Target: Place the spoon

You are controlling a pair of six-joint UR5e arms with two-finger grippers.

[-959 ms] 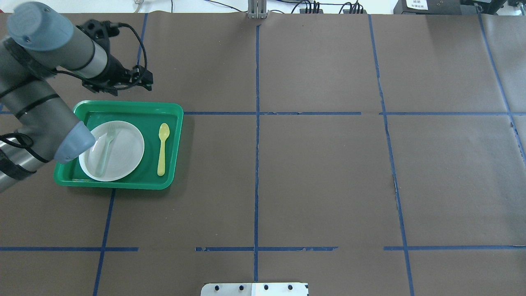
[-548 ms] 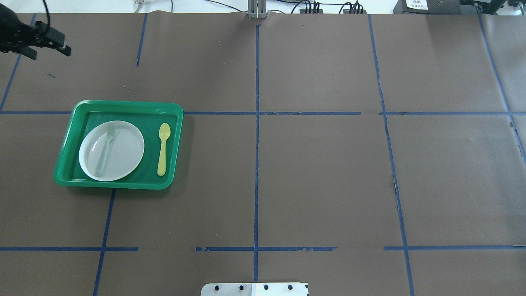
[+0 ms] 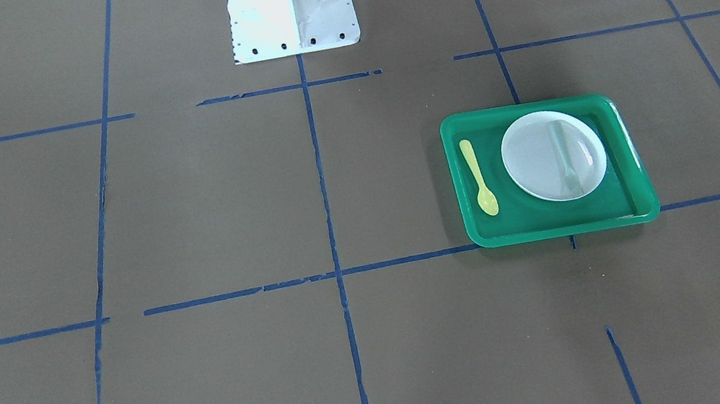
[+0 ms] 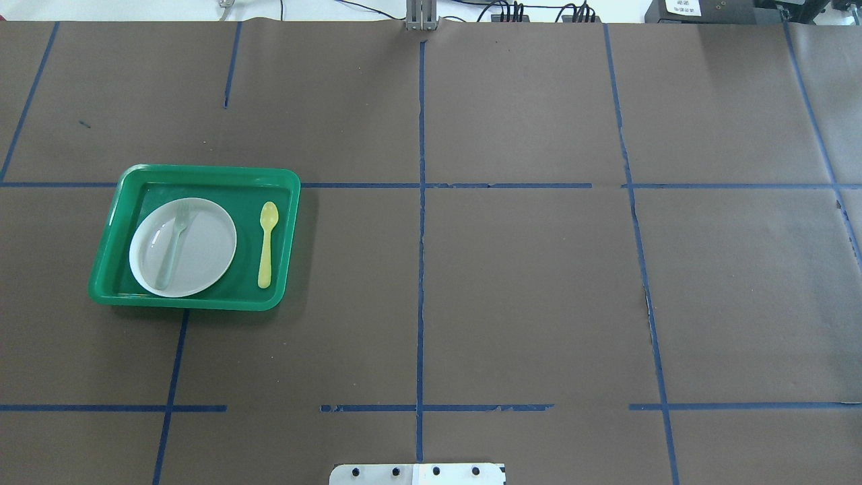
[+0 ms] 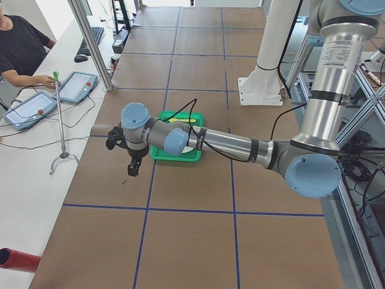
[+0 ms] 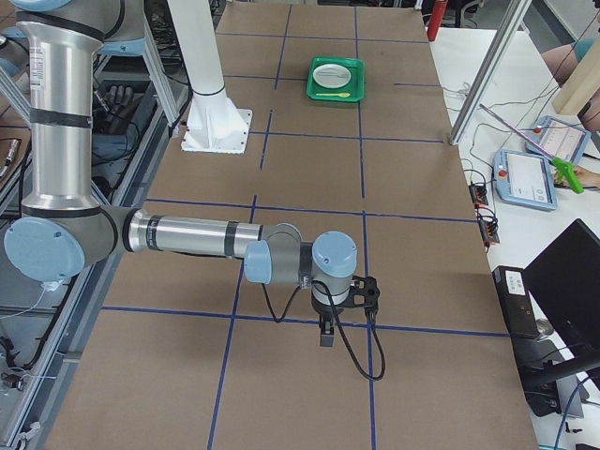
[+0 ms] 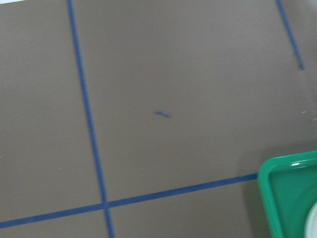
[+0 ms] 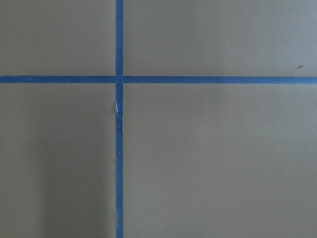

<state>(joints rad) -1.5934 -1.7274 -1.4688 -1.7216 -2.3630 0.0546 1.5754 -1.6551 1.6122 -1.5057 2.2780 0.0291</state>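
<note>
The yellow spoon [image 4: 267,244] lies flat in the green tray [image 4: 209,171], to the right of the white plate [image 4: 202,249], bowl toward the far side. It also shows in the front-facing view [image 3: 478,178]. A pale grey-green fork [image 4: 173,246] lies on the plate. My left gripper [image 5: 132,167] shows only in the exterior left view, hanging over bare table past the tray's end; it is open. My right gripper [image 6: 325,336] shows only in the exterior right view, far from the tray; it is open.
The tray's corner [image 7: 277,198] shows at the lower right of the left wrist view. The robot's white base plate [image 3: 288,2] stands at the middle of the near table edge. An operator [image 5: 18,48] sits at a side desk beyond the table's far edge.
My left arm has swung away from above the tray toward the far left and has left the overhead view. The spoon, plate, fork and tray have not moved.
</note>
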